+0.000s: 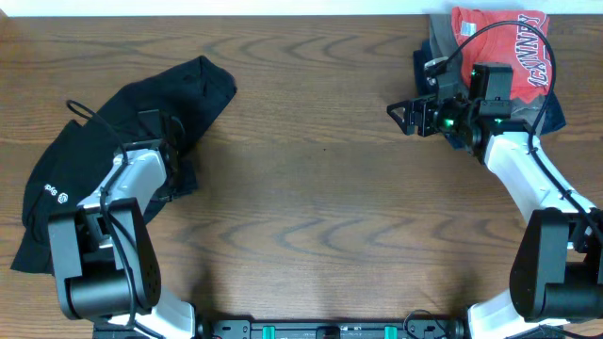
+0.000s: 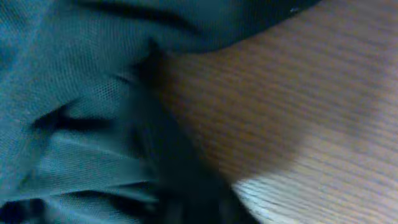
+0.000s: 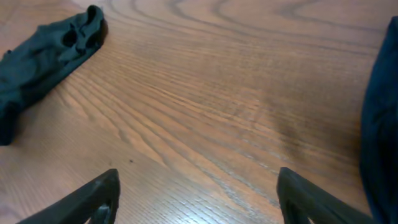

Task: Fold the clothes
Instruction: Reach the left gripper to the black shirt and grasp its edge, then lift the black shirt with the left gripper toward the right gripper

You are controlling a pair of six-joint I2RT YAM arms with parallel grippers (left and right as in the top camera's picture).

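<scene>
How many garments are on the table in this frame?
4: the black garment at left; the red shirt at the top right, on a grey garment and a navy garment. Others may be hidden beneath.

White arms, black joints, black cables

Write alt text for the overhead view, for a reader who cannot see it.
A crumpled black garment lies at the left of a wooden table, the left hand down on its cloth. At the upper right, the right hand is over bare wood beside a red shirt.
</scene>
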